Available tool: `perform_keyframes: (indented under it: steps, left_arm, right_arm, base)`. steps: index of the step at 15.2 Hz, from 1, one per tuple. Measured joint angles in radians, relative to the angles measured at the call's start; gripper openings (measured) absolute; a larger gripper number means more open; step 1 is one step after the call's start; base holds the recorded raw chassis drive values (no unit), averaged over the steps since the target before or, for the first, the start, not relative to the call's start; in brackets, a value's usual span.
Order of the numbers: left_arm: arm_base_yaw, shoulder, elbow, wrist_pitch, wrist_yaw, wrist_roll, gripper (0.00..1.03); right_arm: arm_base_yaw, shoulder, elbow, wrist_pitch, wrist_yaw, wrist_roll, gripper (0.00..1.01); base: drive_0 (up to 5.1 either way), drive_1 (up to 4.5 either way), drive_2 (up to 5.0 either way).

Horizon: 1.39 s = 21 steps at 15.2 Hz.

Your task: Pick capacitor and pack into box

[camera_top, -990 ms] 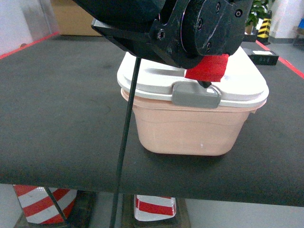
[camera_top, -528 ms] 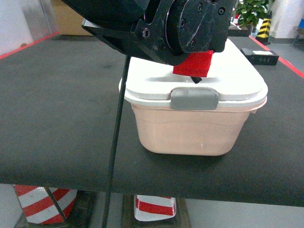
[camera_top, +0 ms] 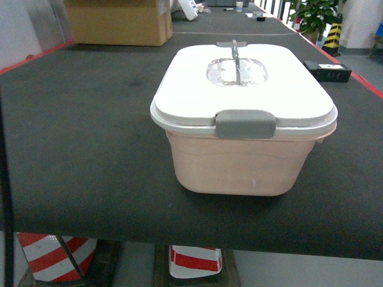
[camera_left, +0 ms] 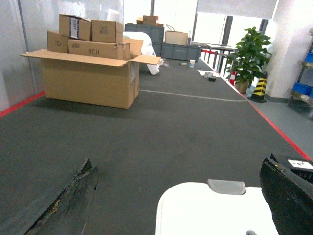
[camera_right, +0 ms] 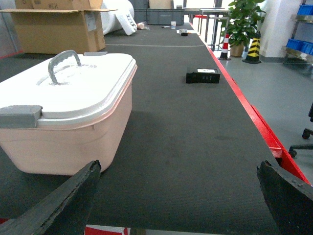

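The pale pink box (camera_top: pixel 239 164) stands in the middle of the black table with its white lid (camera_top: pixel 281 98) on. The grey handle (camera_top: pixel 235 52) is upright and the front clip (camera_top: pixel 245 124) lies flat. No capacitor shows in any view. Neither gripper appears in the head view. My left gripper (camera_left: pixel 177 166) is open high up, drawn back toward the near side and pointing level, fingers wide apart and empty. My right gripper (camera_right: pixel 178 166) is open too, held level above the mat near the table's near edge, to the right of the box (camera_right: pixel 73 139), holding nothing.
A small black device (camera_right: pixel 202 77) with a white label lies on the mat to the right, beyond the box, near the red table edge (camera_right: pixel 254 117). An open brown carton (camera_left: pixel 90 78) with smaller cartons on top stands at the far left. Striped barriers (camera_top: pixel 191 260) sit under the near edge.
The black arm with its red part that hung over the lid and filled the top of the head view has drawn back out of that view. The whole lid and handle now show.
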Motion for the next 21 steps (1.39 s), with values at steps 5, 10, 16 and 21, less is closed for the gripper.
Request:
perform_keyframes:
  steps: [5,10,16,21]
  left_arm:
    - [0.043,-0.187,-0.239,0.068,0.053,0.073,0.98]
    - [0.19,-0.468,-0.621,0.047,0.151,0.052,0.47]
    - [0.338,-0.758,-1.02,0.111,0.308,0.047,0.02]
    - [0.409,-0.974,-1.167,0.037,0.386,0.047,0.02]
  right_arm:
    - [0.0,0.0,0.0,-0.001,0.0,0.0,0.98]
    - [0.0,0.0,0.0,0.0,0.0,0.0,0.98]
    - [0.0,0.0,0.0,0.0,0.0,0.0,0.98]
    - [0.0,0.0,0.0,0.0,0.0,0.0,0.98]
  base:
    - [0.0,0.0,0.0]
    - [0.0,0.0,0.0]
    - [0.0,0.0,0.0]
    - [0.0,0.0,0.0]
